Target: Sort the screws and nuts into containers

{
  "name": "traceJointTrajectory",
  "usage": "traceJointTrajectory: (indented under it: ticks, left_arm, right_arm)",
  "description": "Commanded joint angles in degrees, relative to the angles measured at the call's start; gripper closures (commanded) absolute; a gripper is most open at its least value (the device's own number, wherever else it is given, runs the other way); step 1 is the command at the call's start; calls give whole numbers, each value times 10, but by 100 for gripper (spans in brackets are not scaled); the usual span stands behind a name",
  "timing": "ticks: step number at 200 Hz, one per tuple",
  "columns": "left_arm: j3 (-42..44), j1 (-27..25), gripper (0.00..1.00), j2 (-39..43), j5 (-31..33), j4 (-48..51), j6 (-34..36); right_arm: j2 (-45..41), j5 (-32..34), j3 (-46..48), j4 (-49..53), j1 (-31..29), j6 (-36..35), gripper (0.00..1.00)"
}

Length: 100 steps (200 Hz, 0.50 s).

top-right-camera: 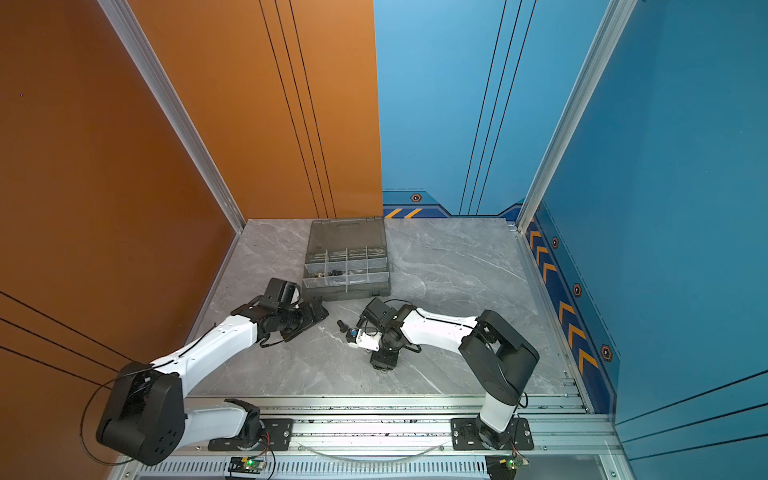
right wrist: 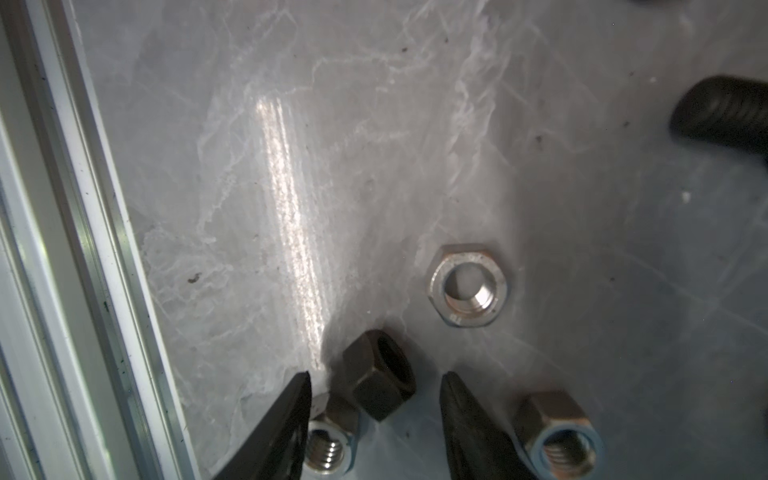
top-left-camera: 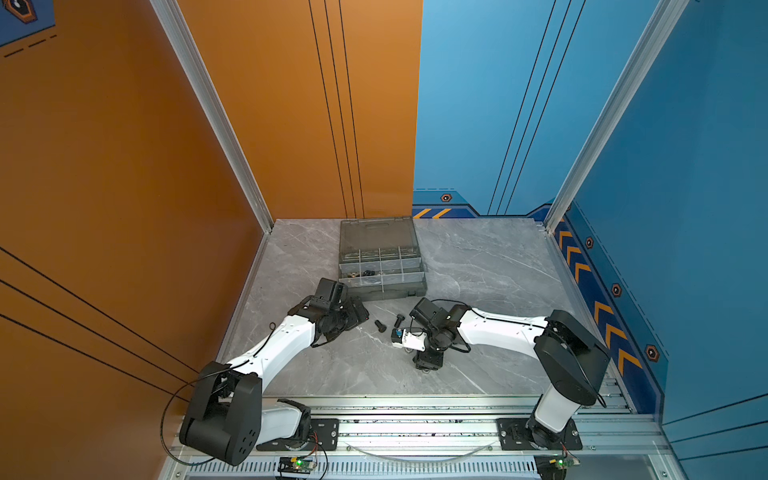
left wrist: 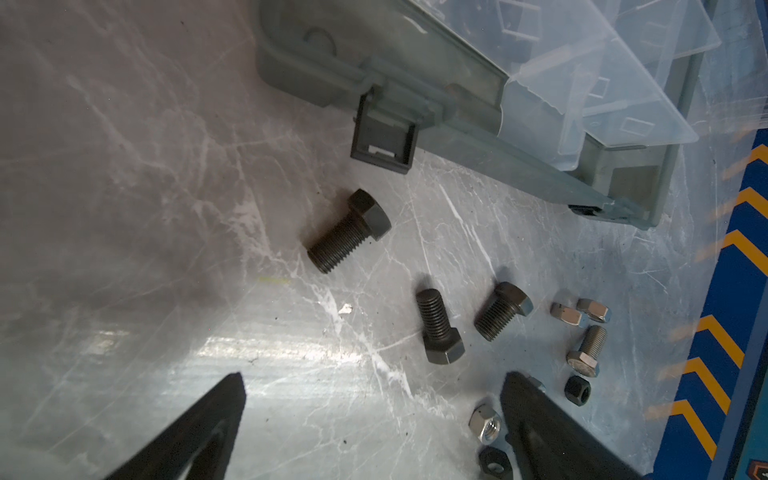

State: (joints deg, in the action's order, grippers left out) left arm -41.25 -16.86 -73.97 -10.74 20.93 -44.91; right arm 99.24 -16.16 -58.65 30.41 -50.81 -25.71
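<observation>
The open organiser case (top-left-camera: 409, 287) (top-right-camera: 374, 291) stands at the table's back, its containers (top-left-camera: 390, 266) divided by clear walls. Its corner (left wrist: 457, 104) appears in the left wrist view. Black screws (left wrist: 349, 230) (left wrist: 440, 328) (left wrist: 503, 311) and a silver one (left wrist: 586, 351) lie on the table, with silver and black nuts (left wrist: 567, 313) (left wrist: 577, 390) beside them. My left gripper (left wrist: 374, 382) (top-left-camera: 358, 312) hangs open over bare table. My right gripper (right wrist: 376, 376) (top-left-camera: 427, 363) points down, open around a black nut (right wrist: 380, 384), fingers not touching it. A silver nut (right wrist: 330, 440) lies against one finger.
A flat silver nut (right wrist: 467, 284), another silver nut (right wrist: 561, 436) and a black screw's thread (right wrist: 723, 112) lie near the right gripper. The case's latch (left wrist: 384, 141) hangs open. An aluminium rail (right wrist: 62, 249) (top-left-camera: 415, 415) borders the front; walls close in the sides.
</observation>
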Motion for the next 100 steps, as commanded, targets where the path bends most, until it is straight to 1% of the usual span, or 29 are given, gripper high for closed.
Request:
traceJointTrajectory:
  ticks: [1,64,100]
  left_arm:
    - [5,5,2,-1,-6,3,-2]
    - [6,5,2,1,-6,4,-2]
    - [6,7,2,2,-6,5,0]
  right_arm:
    - [6,10,-11,-3,-5,-5,48]
    - [22,14,-20,-10,-7,0,50]
    - [35,12,-24,-12,-7,9,57]
